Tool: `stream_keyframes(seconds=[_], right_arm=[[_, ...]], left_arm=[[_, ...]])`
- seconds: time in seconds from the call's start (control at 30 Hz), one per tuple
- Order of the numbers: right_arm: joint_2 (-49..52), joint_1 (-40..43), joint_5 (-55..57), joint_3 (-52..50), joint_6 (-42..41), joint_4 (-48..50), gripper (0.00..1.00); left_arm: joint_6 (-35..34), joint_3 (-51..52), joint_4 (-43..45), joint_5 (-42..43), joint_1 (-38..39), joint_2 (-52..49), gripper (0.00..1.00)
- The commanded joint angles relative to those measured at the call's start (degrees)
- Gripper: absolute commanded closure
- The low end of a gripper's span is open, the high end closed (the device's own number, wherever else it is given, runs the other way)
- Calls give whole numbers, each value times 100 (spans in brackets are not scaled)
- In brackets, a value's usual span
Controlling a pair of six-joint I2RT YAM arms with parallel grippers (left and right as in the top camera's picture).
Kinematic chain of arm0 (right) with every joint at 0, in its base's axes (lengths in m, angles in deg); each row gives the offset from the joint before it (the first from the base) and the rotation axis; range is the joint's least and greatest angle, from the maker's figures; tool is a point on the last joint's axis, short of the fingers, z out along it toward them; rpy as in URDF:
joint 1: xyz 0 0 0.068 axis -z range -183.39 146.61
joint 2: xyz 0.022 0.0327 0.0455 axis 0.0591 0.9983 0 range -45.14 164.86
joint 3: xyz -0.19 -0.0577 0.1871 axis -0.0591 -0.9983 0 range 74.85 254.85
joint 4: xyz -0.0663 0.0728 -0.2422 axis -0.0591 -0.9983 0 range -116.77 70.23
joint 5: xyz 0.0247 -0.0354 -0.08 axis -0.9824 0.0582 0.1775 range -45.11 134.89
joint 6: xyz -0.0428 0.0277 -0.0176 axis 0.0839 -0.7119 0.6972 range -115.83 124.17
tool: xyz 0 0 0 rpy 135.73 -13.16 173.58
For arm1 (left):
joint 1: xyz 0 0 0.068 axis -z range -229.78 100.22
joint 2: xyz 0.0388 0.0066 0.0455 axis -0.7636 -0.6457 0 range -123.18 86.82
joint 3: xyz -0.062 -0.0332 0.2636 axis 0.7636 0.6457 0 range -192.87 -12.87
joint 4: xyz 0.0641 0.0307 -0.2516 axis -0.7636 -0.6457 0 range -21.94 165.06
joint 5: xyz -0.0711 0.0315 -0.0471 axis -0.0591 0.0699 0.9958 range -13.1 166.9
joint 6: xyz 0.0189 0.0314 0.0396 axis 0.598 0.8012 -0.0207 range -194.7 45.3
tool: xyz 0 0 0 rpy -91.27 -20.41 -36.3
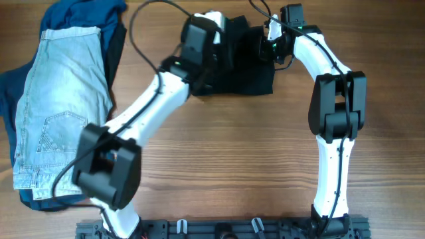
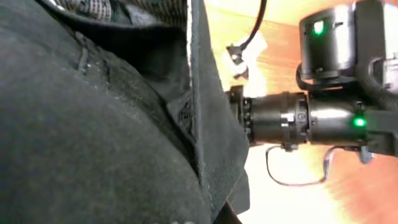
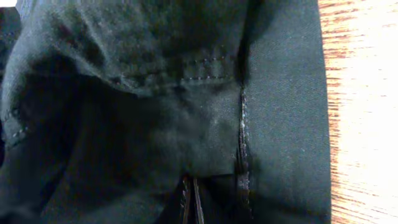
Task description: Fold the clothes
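"Two arms on one garment, look. Both are bent over the black shorts (image 1: pixel 249 76) at the far middle of the table (image 1: pixel 232 153)."

"Have they got hold of it?"

"Can't tell. The left gripper (image 1: pixel 218 30) is raised over the shorts and the right gripper (image 1: pixel 271 40) is down at the right end, but from above I can't see their fingertips. Each wrist camera shows mostly dark cloth up close, and little of the fingers."

"How would that fabric handle, do you reckon?"

"Soft and light, I'd say. It bunches and sags in loose folds, so it won't keep a shape. Lift it by one point and the rest should droop. It doesn't look slippery, more of a matte woven cloth."

"So where would you pinch it?"

"At the firmer parts. There's a stitched seam (image 3: pixel 241 124) running down the right wrist view, and in the left wrist view a doubled edge (image 2: pixel 196 93) with the grey dotted lining (image 2: pixel 118 9) showing past it. A hem or waistband takes a pinch better than a single layer. One corner for each arm, so it hangs flat."

"And the pile on the left?"

"Light-blue denim shorts (image 1: pixel 63 99) on a dark blue garment (image 1: pixel 80 13), with the left arm over the pile's right edge. Denim would be stiffer and heavier."
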Motion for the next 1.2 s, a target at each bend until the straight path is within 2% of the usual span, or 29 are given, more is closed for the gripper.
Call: stream_keyframes(seconds=[0.0, 0.2, 0.23, 0.27, 0.3, 0.33, 0.53, 0.63, 0.77, 0.9, 1.07, 1.17], right_arm=[[516, -13, 348, -181, 136, -162, 96], [516, -13, 334, -181, 131, -157, 96], [516, -7, 243, -179, 136, -155, 96], [514, 28, 31, -179, 133, -138, 96], [514, 59, -50, -177, 129, -127, 96], [514, 96, -92, -179, 114, -118, 96], [503, 203, -157, -173, 138, -140, 96], [177, 354, -564, -48, 138, -142, 96], [-531, 472, -557, -48, 138, -238, 96], [-1049, 476, -557, -48, 136, -535, 94], [-1655, 306, -557, -50, 138, -1449, 51], [-1635, 24, -378, -85, -308, -1624, 38]], left_arm=[[-13, -116, 581, -286, 129, -658, 96], [-13, -116, 1368, -286, 208, -1021, 96], [-15, -116, 1493, -284, 240, -1029, 91], [-15, -116, 1569, -284, 275, -1029, 50], [-15, -116, 1602, -282, 293, -1029, 3], [-15, -116, 1635, -227, 310, -1029, 0], [-13, -122, 1939, 579, 323, -922, 0], [-13, -127, 1582, 577, 175, -160, 0], [-13, -127, 975, 577, -160, 1154, 0], [-13, -127, 494, 573, -586, 1821, 0], [-13, -125, -737, 573, -1602, 1961, 0], [-11, -125, -1381, 573, -2031, 1961, 0]])
